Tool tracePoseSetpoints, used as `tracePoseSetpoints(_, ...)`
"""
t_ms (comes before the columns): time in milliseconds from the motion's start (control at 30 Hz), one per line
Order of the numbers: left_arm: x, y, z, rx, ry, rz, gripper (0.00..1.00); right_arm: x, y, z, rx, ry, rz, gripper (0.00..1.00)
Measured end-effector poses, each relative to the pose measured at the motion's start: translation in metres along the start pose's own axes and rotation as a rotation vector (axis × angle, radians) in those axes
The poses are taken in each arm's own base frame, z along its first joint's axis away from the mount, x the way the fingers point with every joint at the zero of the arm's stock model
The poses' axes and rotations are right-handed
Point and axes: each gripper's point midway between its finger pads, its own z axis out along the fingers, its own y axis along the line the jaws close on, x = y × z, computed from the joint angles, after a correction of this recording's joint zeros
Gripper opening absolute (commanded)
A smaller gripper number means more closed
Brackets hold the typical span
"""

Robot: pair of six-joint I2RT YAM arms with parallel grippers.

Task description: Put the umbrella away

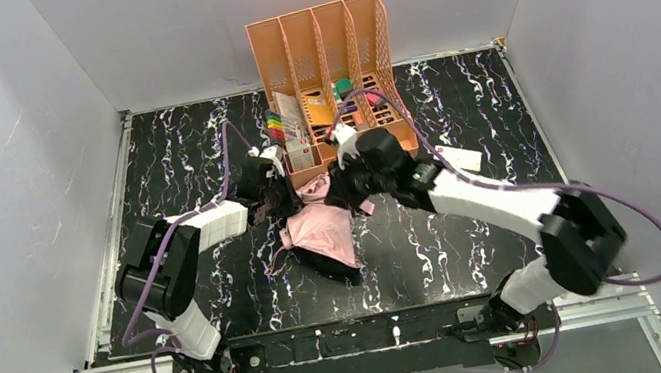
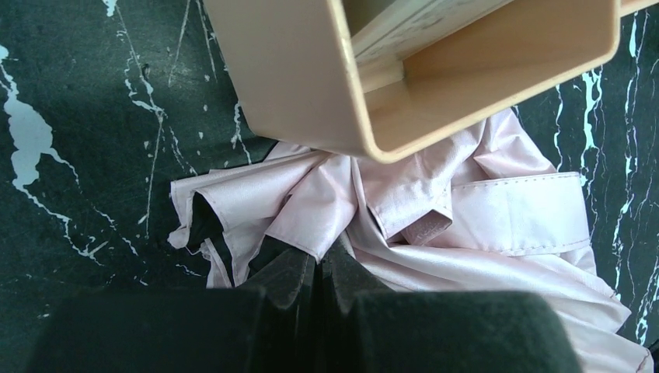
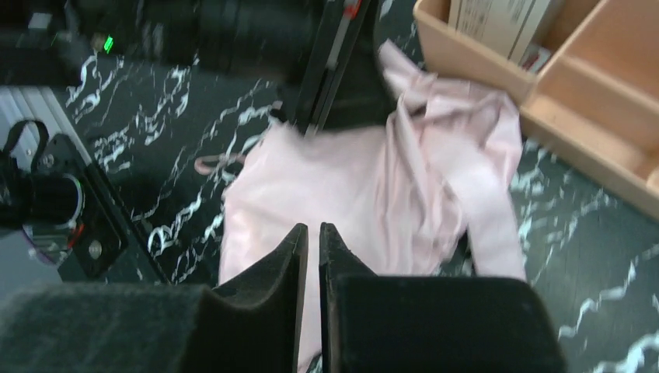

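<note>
You are looking at a black marbled worktop (image 1: 476, 233) that is carrying an orange desk organiser (image 1: 319, 41) at its far edge, with the umbrella (image 1: 322, 230) lying crumpled, pink side up, just in front of it. Your left hand (image 2: 319, 273) is clamping fully shut on a gathered fold of the umbrella's fabric. Your right hand (image 3: 313, 242) is hovering over the pink cloth with its fingers nearly together, gripping nothing that is showing.

Umbrella (image 2: 497, 210): smooth satiny pink cloth. Organiser (image 1: 320, 46): matt orange plastic. Table (image 1: 420, 263): glossy black marble-look.
</note>
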Motion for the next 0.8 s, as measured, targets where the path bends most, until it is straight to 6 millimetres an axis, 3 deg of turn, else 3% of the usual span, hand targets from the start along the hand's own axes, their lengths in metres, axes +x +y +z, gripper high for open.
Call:
tracePoseSetpoints(167,0.001,-0.002,0.001,0.024,0.007,0.029,0.0,-0.019,-0.025,0.051,-0.082,0.068,0.012,0.08)
tracePoseSetpoints(367,0.0,-0.004,0.002,0.045,0.013,0.049,0.0,-0.003,-0.041,0.099,-0.15,0.186,0.029,0.03)
tracePoseSetpoints(600,-0.002,-0.011,0.007,0.08,0.028,0.079,0.0,0.028,-0.04,0.111,-0.21,0.299,0.052,0.0)
tracePoseSetpoints(800,-0.003,-0.016,0.009,0.096,0.043,0.113,0.03,0.032,-0.051,0.112,-0.149,0.308,0.054,0.0)
